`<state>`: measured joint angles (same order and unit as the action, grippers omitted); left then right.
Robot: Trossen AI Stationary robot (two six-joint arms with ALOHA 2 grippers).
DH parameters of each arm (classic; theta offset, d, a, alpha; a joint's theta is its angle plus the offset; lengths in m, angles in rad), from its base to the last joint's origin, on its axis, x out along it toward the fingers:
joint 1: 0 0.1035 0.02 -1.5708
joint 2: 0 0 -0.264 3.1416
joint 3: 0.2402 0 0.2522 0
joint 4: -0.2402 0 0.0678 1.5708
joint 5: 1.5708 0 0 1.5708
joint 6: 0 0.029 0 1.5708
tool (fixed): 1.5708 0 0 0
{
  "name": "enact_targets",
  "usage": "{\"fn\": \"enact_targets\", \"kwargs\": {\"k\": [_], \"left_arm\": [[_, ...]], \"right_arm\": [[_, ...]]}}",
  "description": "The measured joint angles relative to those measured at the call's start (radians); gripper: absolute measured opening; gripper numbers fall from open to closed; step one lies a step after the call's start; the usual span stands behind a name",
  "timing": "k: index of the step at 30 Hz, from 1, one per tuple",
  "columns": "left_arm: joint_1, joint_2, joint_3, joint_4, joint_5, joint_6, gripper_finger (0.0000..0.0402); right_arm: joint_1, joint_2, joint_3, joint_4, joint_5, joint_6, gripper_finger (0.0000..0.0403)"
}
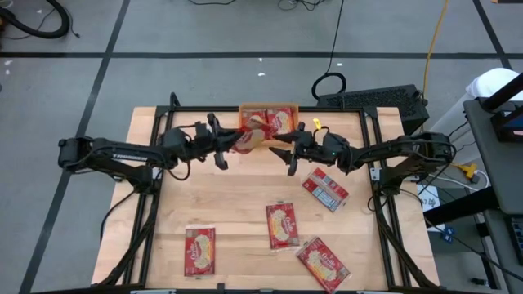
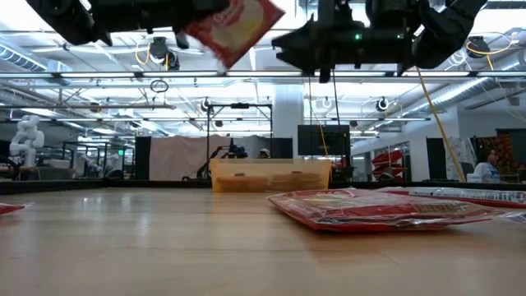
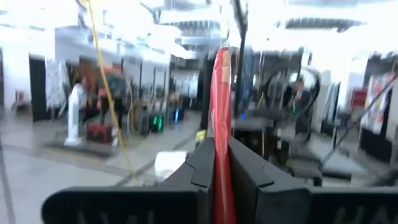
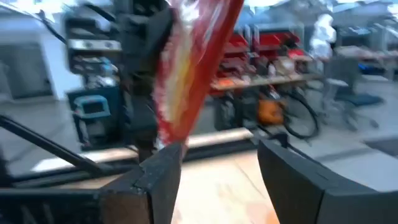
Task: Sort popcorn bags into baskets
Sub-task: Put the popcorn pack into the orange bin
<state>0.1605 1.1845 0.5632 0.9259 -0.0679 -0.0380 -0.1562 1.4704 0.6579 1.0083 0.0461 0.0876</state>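
A: From overhead, the left gripper is clamped on a popcorn bag held in the air just at six o'clock of the orange basket, which sits at twelve o'clock on the table and already holds packets. The right gripper faces it from three o'clock, jaws apart.

B: So the two are nearly nose to nose. A collision is the obvious risk if either pushes in carelessly.

A: Yes. Three more bags lie flat toward six o'clock, and one silver-sided at four.

B: And the level view?

A: The held bag hangs tilted high above the wood; the basket is far back at centre. Released from there, I think it could flutter and land short.

B: Left wrist?

A: The bag stands edge-on, pinched between the left fingers. A thin grip on one edge; it may slip.

B: Right wrist?

A: Its own fingers are spread wide, the bag just beyond them. If they close off-centre during a handover, the packet could crumple or drop.
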Motion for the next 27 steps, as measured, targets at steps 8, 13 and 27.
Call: {"fn": "enact_targets", "kwargs": {"k": [8,13,27], "left_arm": [[-0.012,0.109,0.011,0.185,0.077,-0.008,0.0016],[-0.012,0.163,0.047,0.193,0.096,-0.016,0.0022],[0.011,0.115,0.097,-0.083,0.191,-0.025,0.0068]], "right_arm": [[0.001,0.000,0.000,0.180,-0.104,-0.046,0.0207],[-0.007,0.000,0.004,0.187,-0.198,-0.054,0.0184],[-0.093,-0.006,0.016,0.065,-0.288,0.100,0.0020]]}}
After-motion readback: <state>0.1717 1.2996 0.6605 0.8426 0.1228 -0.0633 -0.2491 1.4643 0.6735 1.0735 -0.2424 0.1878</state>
